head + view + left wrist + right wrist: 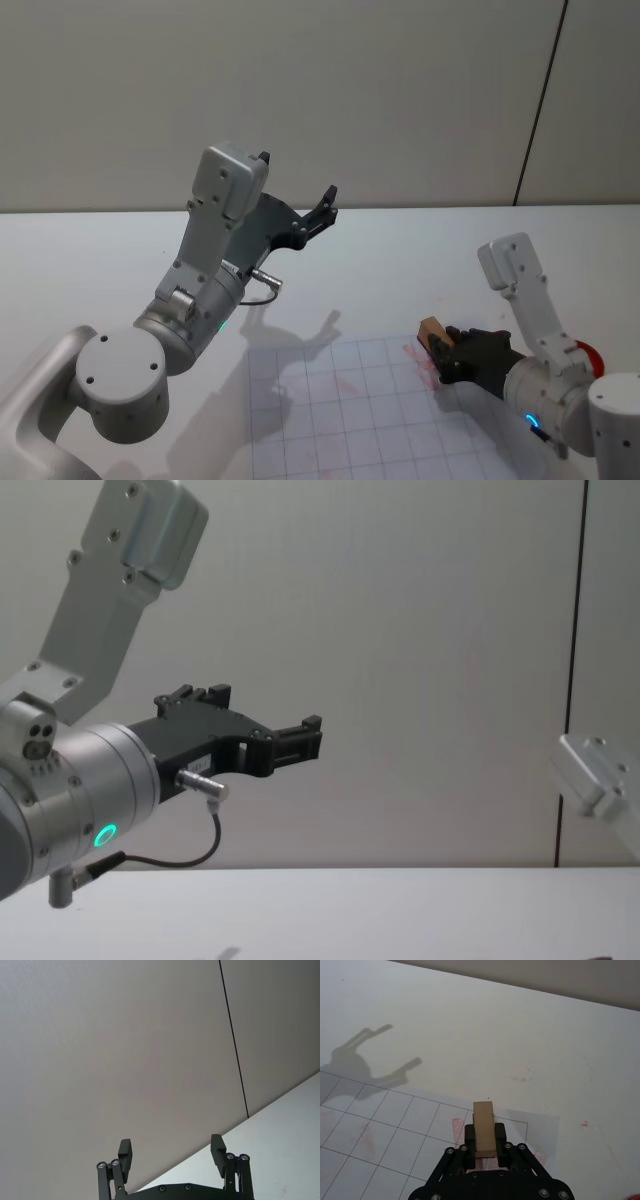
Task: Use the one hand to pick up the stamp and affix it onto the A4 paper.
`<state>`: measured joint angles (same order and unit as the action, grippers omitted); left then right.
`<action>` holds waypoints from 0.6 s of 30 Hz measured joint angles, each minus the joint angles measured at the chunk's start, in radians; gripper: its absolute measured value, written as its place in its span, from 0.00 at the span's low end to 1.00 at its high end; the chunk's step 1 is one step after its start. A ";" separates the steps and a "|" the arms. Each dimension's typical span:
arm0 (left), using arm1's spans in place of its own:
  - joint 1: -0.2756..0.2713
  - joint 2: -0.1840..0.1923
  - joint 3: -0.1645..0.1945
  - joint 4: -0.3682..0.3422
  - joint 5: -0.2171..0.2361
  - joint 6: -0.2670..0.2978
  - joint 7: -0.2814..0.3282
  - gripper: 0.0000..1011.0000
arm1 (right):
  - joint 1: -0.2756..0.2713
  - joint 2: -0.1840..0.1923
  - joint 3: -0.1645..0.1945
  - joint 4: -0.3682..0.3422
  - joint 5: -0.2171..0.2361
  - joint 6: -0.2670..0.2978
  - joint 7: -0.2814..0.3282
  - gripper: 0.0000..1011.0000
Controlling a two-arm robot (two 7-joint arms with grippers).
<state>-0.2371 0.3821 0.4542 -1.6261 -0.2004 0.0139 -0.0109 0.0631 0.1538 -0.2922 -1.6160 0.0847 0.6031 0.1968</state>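
The stamp (432, 329), a light-brown wooden block, sits between the black fingers of my right gripper (438, 346), which is shut on it. It hangs low over the far right corner of the A4 paper (340, 420), a white sheet with a grey grid. Whether it touches the sheet I cannot tell. In the right wrist view the stamp (484, 1126) stands over faint red prints (457, 1128) near the corner of the paper (395, 1132). My left gripper (298, 185) is raised well above the table at the left, open and empty, its fingers (125, 1152) spread wide.
The white table (420, 250) runs back to a plain wall. Several faint red marks (520, 1079) stain the tabletop beyond the paper. The left arm's shadow (370, 1062) falls on the table and the paper's far edge. My left gripper (265, 708) looms large in the chest view.
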 joint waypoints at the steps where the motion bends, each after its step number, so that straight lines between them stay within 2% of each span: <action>1: 0.000 0.000 0.000 0.000 0.000 0.000 0.000 0.99 | 0.000 0.000 0.000 0.003 -0.001 0.001 0.001 0.21; 18: 0.000 0.000 0.000 0.000 0.000 0.000 0.000 0.99 | -0.001 -0.003 -0.002 0.027 -0.003 0.005 0.007 0.21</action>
<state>-0.2371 0.3821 0.4542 -1.6262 -0.2004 0.0139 -0.0109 0.0624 0.1506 -0.2943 -1.5887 0.0816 0.6086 0.2042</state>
